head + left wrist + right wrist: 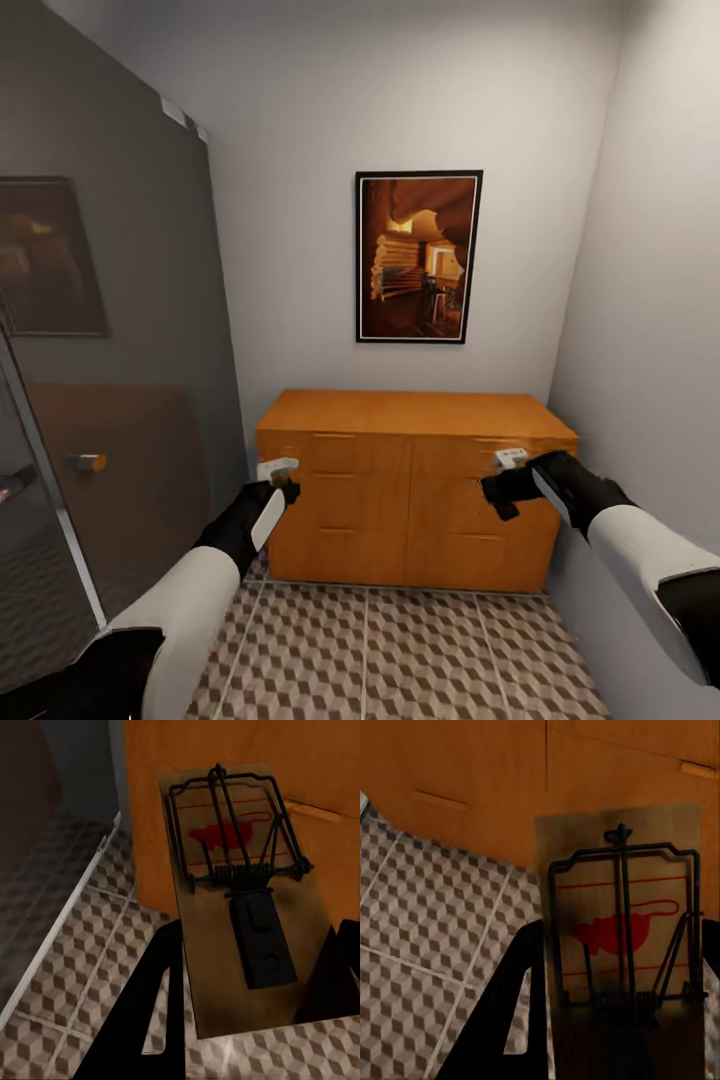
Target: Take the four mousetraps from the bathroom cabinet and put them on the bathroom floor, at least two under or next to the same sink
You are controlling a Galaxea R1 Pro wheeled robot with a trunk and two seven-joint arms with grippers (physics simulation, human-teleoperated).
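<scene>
A narrow grey-walled bathroom ends at a framed canyon picture (419,256) at 12 o'clock, with the orange-brown cabinet (414,487) below it and a glass shower screen (110,330) at 9 o'clock. The cube-patterned bathroom floor (400,650) runs from the cabinet foot toward 6 o'clock.

Both arms are raised in front of the drawers, and each carries a trap. The left gripper (277,468), at 7 o'clock off the cabinet, has its two fingers closed against the sides of a mousetrap (232,907), held flat with the wire bar and red mouse print up. The right gripper (510,459), at the cabinet's 3 o'clock end, clamps the other mousetrap (622,945) the same way.

So the step in hand looks like carrying two traps out to be laid down. The next move probably calls for turning from the cabinet, finding the sink, and lowering both onto the tiles beside it. All the drawers appear shut, so their contents cannot be told.
</scene>
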